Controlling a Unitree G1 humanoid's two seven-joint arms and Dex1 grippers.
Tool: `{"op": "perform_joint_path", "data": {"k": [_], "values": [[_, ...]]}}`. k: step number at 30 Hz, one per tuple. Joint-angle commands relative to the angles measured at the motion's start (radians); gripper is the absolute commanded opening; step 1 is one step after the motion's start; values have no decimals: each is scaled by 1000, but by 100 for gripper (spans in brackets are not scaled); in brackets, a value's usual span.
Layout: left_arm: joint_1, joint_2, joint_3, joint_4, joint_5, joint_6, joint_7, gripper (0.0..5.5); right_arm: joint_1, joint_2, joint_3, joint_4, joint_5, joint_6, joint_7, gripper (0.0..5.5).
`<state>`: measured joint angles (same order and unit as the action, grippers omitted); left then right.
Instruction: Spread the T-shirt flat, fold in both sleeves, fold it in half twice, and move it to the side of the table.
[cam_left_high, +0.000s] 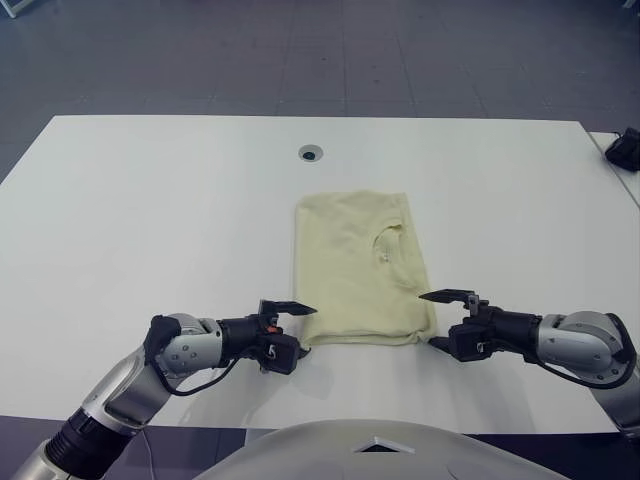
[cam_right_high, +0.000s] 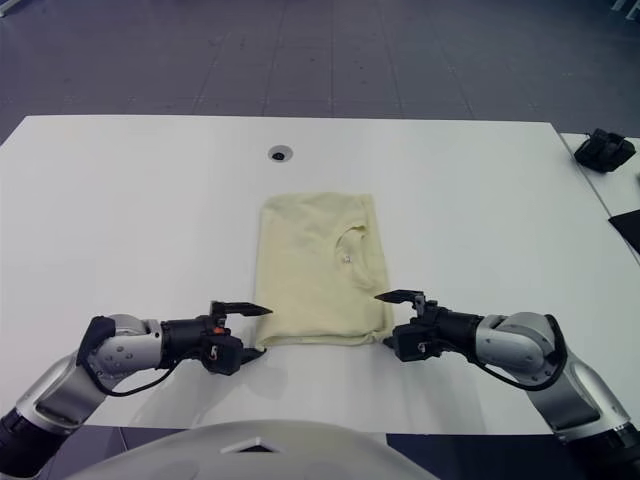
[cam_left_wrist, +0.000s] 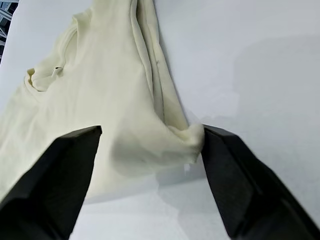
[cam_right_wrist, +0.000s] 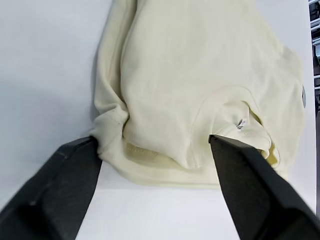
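White desk (cam_left_high: 150, 200), dark floor behind it, and a small grommet (cam_left_high: 311, 153) near the far edge. The shirt (cam_left_high: 350, 270) lies mid-desk, already folded into a tall narrow rectangle with the collar (cam_left_high: 390, 240) showing on top. The left gripper (cam_left_high: 308, 330) sits at its near left corner and the right gripper (cam_left_high: 427, 320) at its near right corner. Both are spread wide with nothing pinched yet.

My guess is they're lining up to grab the near edge for a half-fold. What could go wrong: the stack is several layers thick, so a shallow bite might catch only the top layer and the fold would peel apart. If one side grips and the other misses, the shirt would skew.

The head views give the layout but not the corners. The wrist views do. The left one has the corner bunched up between the fingers (cam_left_wrist: 60, 185), and the right one shows stacked hems plus the neck tag (cam_right_wrist: 241, 123).
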<state>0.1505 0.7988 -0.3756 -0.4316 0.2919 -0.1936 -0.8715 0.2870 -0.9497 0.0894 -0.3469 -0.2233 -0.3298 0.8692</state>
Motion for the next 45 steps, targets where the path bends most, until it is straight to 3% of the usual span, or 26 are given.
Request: {"op": "perform_joint_path", "data": {"k": [1, 13, 18, 28, 39, 45], "values": [[4, 9, -25, 48, 57, 39, -13, 261, -15, 9, 31, 10, -26, 9, 2, 293], [-17, 27, -39, 80, 38, 19, -26, 49, -36, 18, 76, 17, -41, 2, -12, 91], [-36, 47, -24, 104, -3, 9, -55, 29, -58, 11, 70, -1, 11, 27, 10, 10], [-75, 108, 37, 64, -212, 142, -216, 28, -95, -27, 43, -113, 200, 192, 135, 4], [-40, 210, 97, -142, -575, 530, -405, 28, 14, -117, -3, -287, 482, 514, 287, 4], [-67, 213, 175, -152, -748, 667, -422, 28, -28, -117, -50, -317, 657, 679, 312, 4]]}}
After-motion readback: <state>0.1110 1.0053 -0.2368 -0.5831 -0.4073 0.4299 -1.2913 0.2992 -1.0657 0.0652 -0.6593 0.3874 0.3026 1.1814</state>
